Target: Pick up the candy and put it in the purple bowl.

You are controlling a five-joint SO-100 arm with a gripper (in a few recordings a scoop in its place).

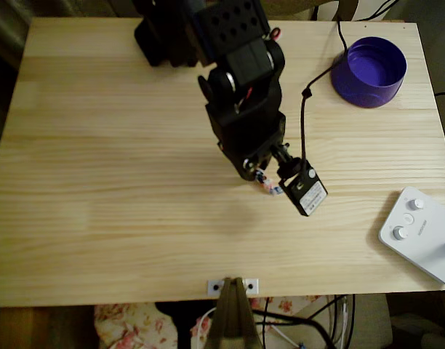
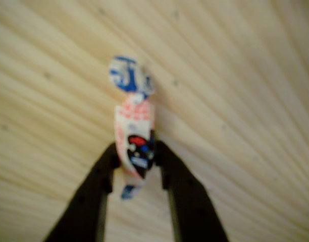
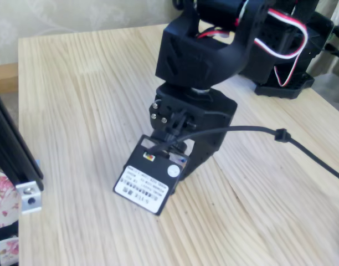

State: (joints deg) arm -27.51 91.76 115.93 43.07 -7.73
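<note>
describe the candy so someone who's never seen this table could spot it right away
On the wooden table, find the black arm near the middle; the candy sits between the tips of its gripper. It is a small stick in a pink, white and blue wrapper, unlike the purple bowl in the far corner.

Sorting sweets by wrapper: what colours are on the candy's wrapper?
White with pink dots, blue twisted ends, a dark patch; the candy shows best in the wrist view.

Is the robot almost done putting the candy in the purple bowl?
Not yet. Done: the gripper has closed on the candy, as the wrist view shows. In hand: the grasp, low over the wooden table. Left: carry it to the purple bowl, which sits empty at the far corner, and drop it in.
</note>
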